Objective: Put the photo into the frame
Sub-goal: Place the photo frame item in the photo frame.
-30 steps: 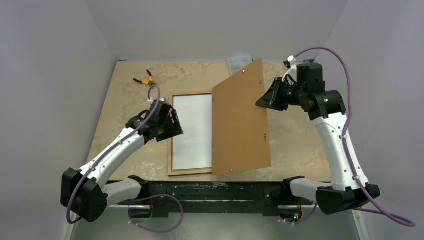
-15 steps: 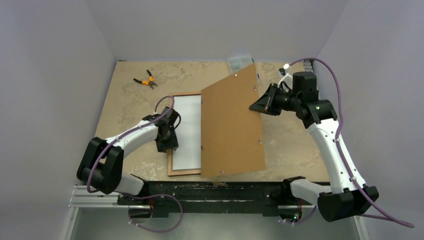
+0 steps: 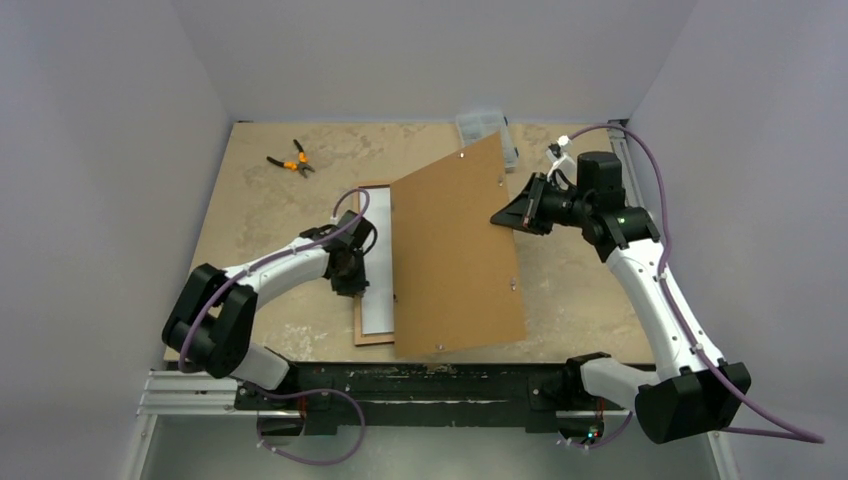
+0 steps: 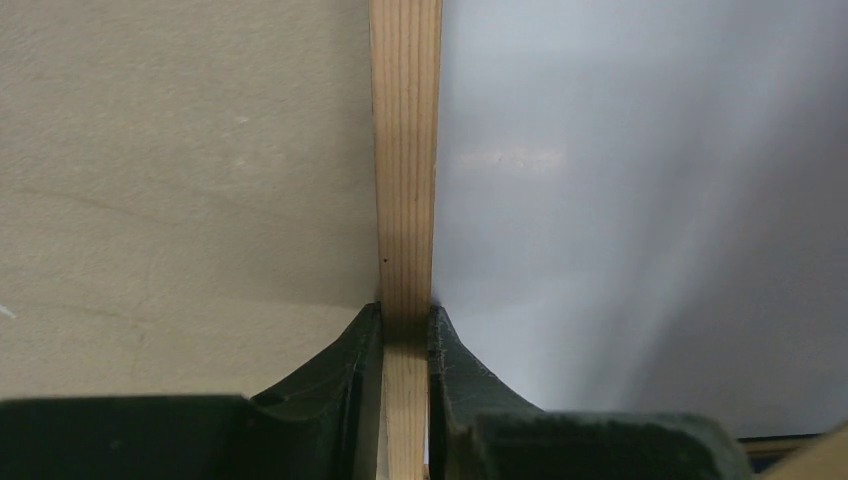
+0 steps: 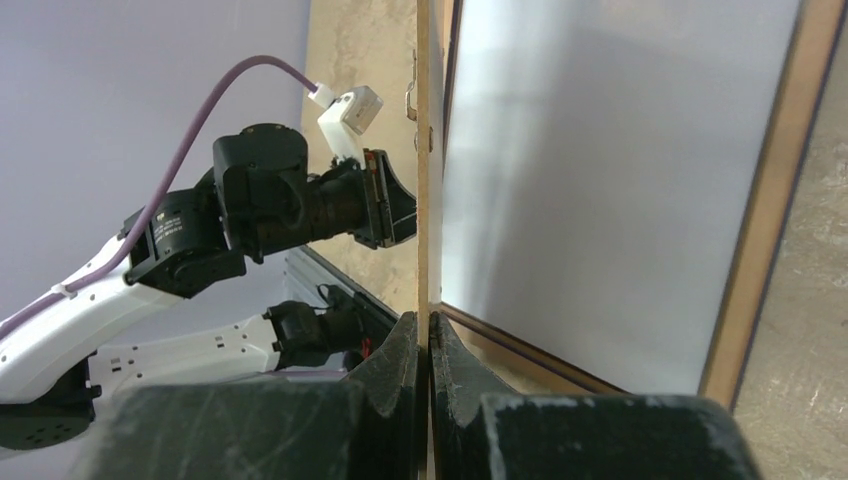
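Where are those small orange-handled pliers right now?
In the overhead view, the orange-handled pliers lie alone on the far-left part of the beige table, well to the left of the tilted brown rectangular board.

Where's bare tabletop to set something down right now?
Bare: far strip between pliers and plastic box; right side between board and right arm; left side between pliers and left arm. Crowded: centre, with frame, tilted board, left arm.
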`<state>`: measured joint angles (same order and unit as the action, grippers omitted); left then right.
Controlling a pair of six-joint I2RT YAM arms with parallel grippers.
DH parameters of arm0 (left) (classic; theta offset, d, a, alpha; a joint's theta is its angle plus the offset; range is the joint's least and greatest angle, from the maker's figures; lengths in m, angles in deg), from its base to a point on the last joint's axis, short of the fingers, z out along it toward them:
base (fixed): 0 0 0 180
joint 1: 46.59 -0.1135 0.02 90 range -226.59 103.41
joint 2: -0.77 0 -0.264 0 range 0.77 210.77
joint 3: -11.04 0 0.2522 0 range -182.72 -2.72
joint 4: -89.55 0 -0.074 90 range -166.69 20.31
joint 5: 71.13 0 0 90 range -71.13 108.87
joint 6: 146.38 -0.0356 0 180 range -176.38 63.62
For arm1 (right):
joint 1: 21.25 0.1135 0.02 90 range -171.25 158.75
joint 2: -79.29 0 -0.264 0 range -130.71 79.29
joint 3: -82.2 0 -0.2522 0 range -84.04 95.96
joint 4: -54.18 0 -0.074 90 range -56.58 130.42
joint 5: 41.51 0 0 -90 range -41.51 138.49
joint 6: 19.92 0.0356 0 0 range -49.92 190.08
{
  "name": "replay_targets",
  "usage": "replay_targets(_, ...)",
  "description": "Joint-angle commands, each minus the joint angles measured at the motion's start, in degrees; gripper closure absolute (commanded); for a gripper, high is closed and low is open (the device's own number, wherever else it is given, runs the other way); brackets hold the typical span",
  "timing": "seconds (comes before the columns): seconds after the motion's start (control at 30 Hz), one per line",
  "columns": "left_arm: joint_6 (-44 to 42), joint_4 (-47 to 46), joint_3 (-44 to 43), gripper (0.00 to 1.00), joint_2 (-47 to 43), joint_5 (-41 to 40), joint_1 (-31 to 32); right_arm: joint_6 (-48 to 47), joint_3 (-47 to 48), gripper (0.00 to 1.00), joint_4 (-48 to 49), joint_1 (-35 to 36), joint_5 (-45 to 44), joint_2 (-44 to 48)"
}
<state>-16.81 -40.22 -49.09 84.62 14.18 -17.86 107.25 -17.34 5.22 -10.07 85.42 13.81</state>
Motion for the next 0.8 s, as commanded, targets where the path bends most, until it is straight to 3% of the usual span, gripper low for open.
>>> replay_targets(0.0,0.3,-4.7,-4.2,1.0,5.8,1.7,4.9,0.4,-0.6,1.0,5.9,-0.9,2.8,1.4)
replay_targets(0.17,0.8,-5.7,-6.2,1.0,8.0,2.3,8.1,-0.7,-2.2,1.0,6.3,-3.0,3.5,1.4)
replay_targets(0.43,3.8,-7.4,-4.2,1.0,4.3,5.6,8.3,-2.0,-5.8,1.0,7.5,-7.8,6.8,1.4)
replay_targets(0.67,4.6,-8.8,-3.2,0.52,-2.2,9.2,7.5,-1.1,-7.0,1.0,9.9,-9.6,9.5,0.0)
replay_targets(0.77,5.8,-13.7,0.0,0.41,-3.4,14.6,5.4,-0.5,-6.8,1.0,11.0,-9.9,10.0,-0.6)
